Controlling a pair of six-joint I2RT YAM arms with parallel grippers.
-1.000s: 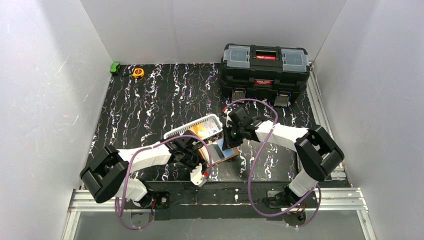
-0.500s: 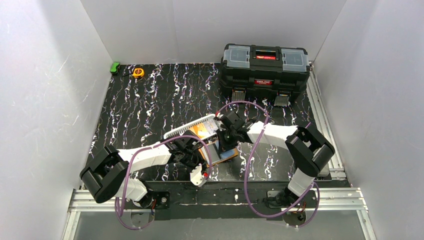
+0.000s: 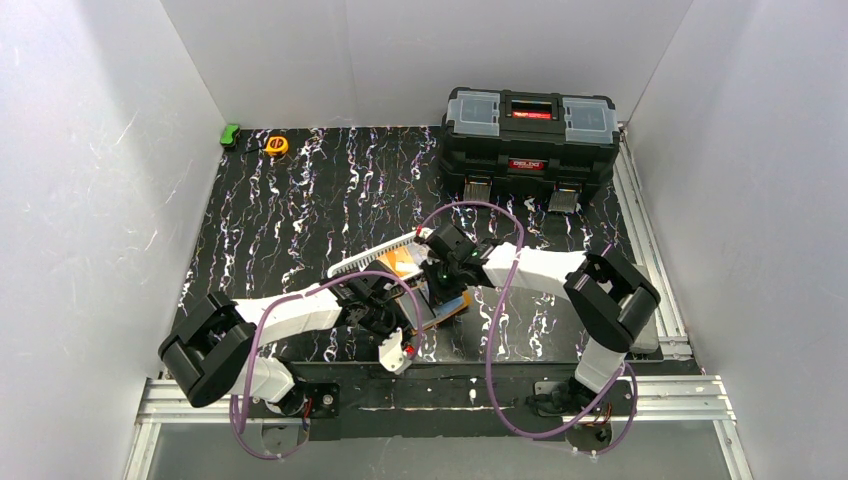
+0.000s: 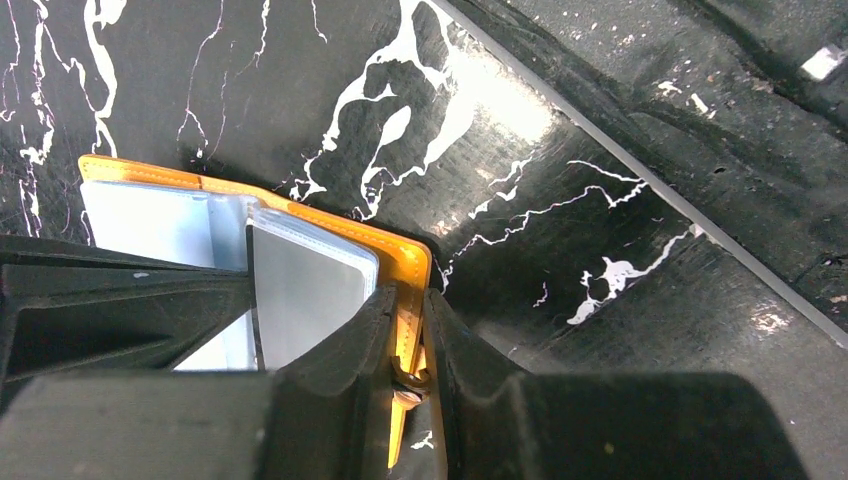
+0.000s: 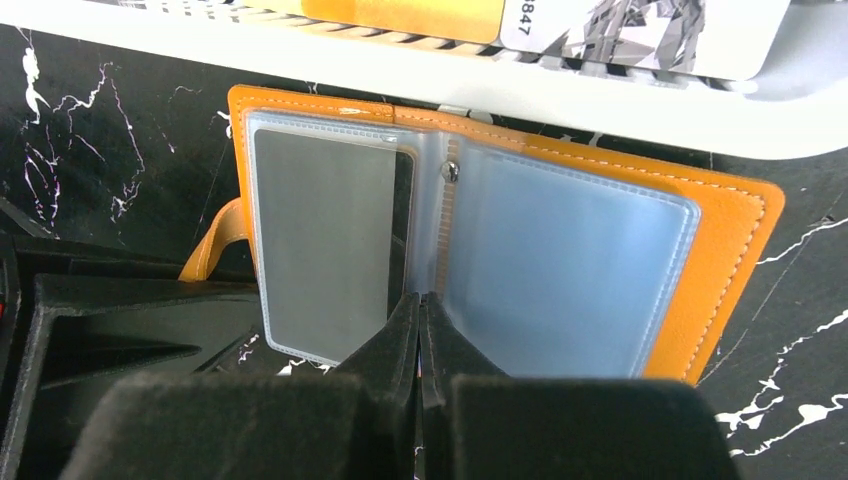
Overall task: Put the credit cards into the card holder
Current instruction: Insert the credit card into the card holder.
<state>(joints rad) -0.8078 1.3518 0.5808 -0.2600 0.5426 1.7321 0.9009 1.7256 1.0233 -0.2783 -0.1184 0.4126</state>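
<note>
Step in hand, prob.: the card holder [image 5: 720,250] is being pinned open, flat on the marbled table [image 4: 560,200], just beside the white basket [image 5: 600,95]. Its stitched orange edge is being clamped by the left gripper [image 4: 410,300]. The right gripper [image 5: 420,300] is being held w/ jaws closed at the spine; whether a pocket is being pinched can't be told. One credit card is already in the holder; the others, thin & rigid, are being kept in the basket. Next, one is prob. to be lifted & slid into a soft, glossy sleeve.
</note>
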